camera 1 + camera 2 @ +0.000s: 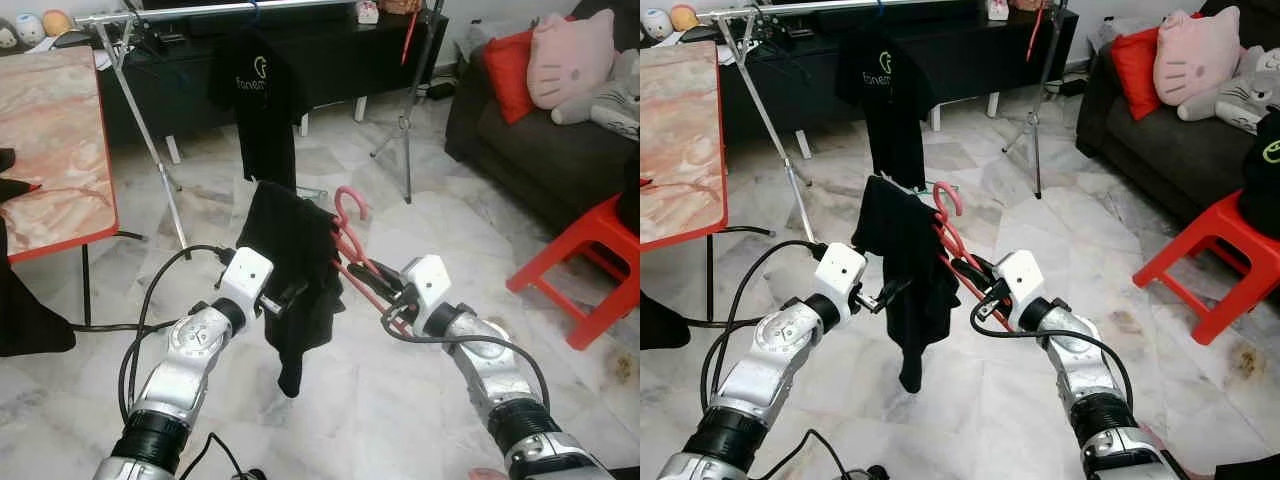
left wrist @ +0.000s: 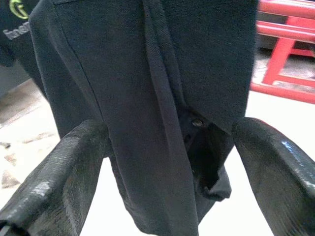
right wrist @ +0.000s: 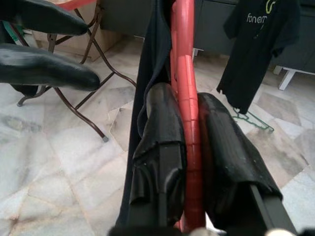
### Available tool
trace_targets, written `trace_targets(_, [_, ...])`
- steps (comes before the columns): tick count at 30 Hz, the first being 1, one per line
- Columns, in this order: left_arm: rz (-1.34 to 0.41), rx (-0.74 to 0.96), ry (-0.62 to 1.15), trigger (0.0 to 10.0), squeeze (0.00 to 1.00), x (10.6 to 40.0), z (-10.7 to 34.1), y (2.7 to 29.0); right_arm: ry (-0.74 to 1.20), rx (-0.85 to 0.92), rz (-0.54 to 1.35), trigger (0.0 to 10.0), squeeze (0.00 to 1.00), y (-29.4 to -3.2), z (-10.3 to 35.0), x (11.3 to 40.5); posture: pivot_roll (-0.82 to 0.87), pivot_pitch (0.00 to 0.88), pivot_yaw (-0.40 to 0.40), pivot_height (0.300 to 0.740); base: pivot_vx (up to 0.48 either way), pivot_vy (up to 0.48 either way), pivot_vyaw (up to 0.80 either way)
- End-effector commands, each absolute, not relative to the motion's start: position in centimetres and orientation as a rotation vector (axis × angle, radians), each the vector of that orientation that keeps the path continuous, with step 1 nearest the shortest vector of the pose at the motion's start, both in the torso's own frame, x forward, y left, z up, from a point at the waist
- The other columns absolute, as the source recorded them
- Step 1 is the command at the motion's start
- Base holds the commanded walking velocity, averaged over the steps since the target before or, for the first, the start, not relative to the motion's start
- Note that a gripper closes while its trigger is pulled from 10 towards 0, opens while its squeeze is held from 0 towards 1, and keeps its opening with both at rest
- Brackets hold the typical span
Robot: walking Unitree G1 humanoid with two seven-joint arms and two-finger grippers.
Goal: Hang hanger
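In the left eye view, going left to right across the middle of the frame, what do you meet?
Marble-patterned table with red edge → left gripper → black garment draped on the hanger → red plastic hanger → right gripper → red plastic stool.

Setting: living room of a home. Floor (image 1: 400, 390) is pale marble-look tile throughout. Dark sofa (image 1: 540, 140) at right, carrying a red cushion (image 1: 508, 70), a pink cat-face pillow (image 1: 570, 55) and a grey plush toy (image 1: 615, 100). Red plastic stool (image 1: 590, 265) just in front of the sofa. Long black low cabinet (image 1: 340, 55) against the far wall. Metal clothes rack (image 1: 170, 130) stands before it, with a black printed T-shirt (image 1: 258, 100) hanging from its bar. Folding table (image 1: 50, 150) with a marbled top and red edge at left. Small figurines (image 1: 30, 25) sit beyond the table.
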State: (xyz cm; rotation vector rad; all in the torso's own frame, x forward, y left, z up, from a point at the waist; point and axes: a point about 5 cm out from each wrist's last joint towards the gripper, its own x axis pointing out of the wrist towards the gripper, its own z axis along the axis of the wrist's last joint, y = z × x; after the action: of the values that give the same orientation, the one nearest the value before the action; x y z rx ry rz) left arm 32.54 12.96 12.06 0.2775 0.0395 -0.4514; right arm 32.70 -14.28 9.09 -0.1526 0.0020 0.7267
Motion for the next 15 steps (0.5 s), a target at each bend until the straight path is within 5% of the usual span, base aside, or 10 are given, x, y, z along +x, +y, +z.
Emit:
trace_targets(1, [-0.427,0.274,0.048,10.0,0.0,32.9,12.1,12.7,-0.069,-0.14,0.741,0.0,0.0,-13.8,10.5,33.0,-0.02,0.072,-0.041,0.74,0.0,0.0,0.0])
trace_targets(15, [-0.41,0.264,0.048,10.0,0.0,33.7,12.7,11.2,-0.047,-0.112,0.813,0.0,0.0,-13.0,10.2,32.3,-0.01,0.073,-0.04,0.74,0.0,0.0,0.0])
